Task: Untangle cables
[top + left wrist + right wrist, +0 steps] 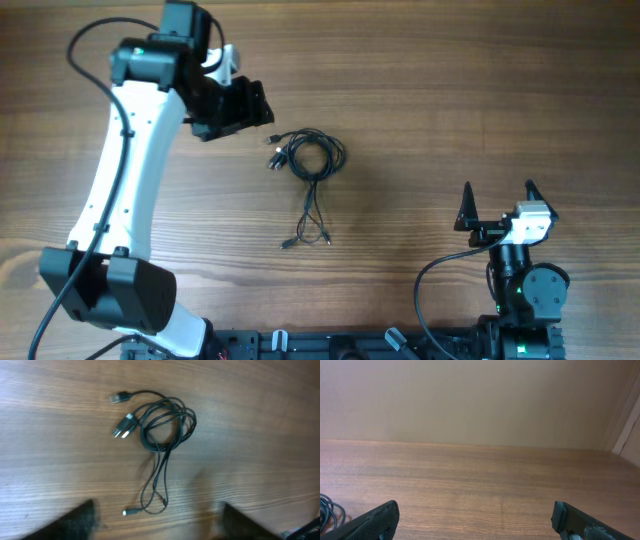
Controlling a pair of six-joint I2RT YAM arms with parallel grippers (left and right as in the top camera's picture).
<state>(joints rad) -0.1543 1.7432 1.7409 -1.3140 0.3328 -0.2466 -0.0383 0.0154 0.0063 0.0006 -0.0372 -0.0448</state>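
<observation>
Cables (161,449) coiled on the table (450,100); left arm (125,170) seemingly just clear.

- Cables (308,165) heaped loosely mid-desk (450,80); bare wood all round, free from above.
- Left fingers (82,521) near heap's upper-left, spread, nothing between.
- Left arm (120,190) barring the left flank.
- Right fingers (467,205) well apart from heap; bare wood between.
- Pale wall (470,400) closing off one desk edge.

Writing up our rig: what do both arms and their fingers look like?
The left arm has white shells, black joints and a black wire along it. The right arm is black with a white block, green light and pointed black fingers.
</observation>
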